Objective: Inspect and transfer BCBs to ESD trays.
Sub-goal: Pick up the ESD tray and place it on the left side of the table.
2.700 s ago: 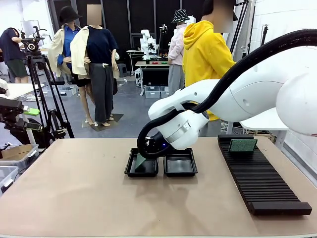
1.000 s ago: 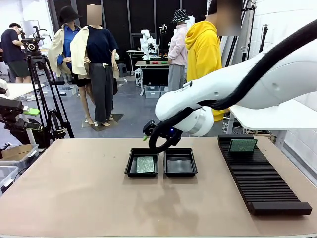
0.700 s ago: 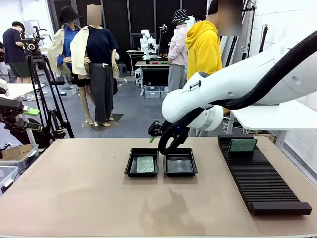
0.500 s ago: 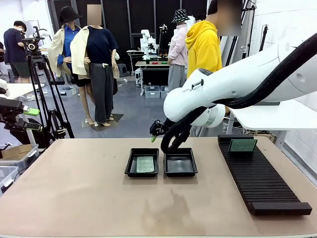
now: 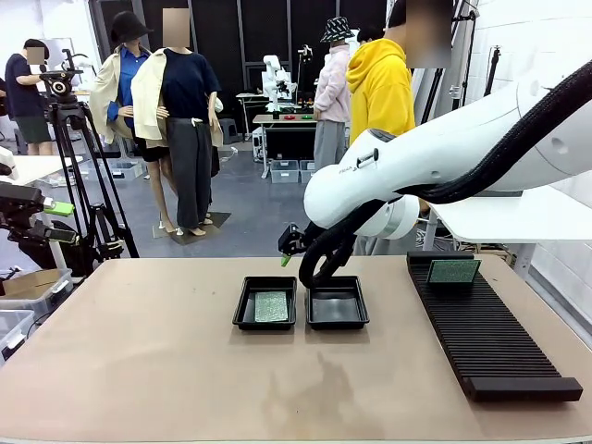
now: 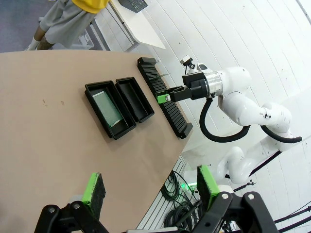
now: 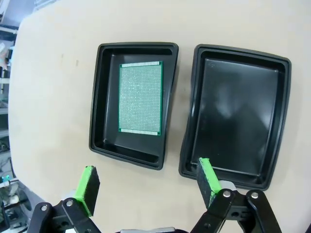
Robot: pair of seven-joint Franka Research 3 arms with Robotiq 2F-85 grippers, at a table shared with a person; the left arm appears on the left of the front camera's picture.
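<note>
two claws gape wide, empty: left claw [image 6: 150, 172], and right claw [image 7: 146, 165] above trays [image 7: 98, 97].

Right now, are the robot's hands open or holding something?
Left gripper: open, holding nothing.
Right gripper: open, holding nothing.

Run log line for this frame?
BCB in left tray | right tray empty | second BCB standing in rack | right gripper open, above the trays | left gripper open, high over table
</note>
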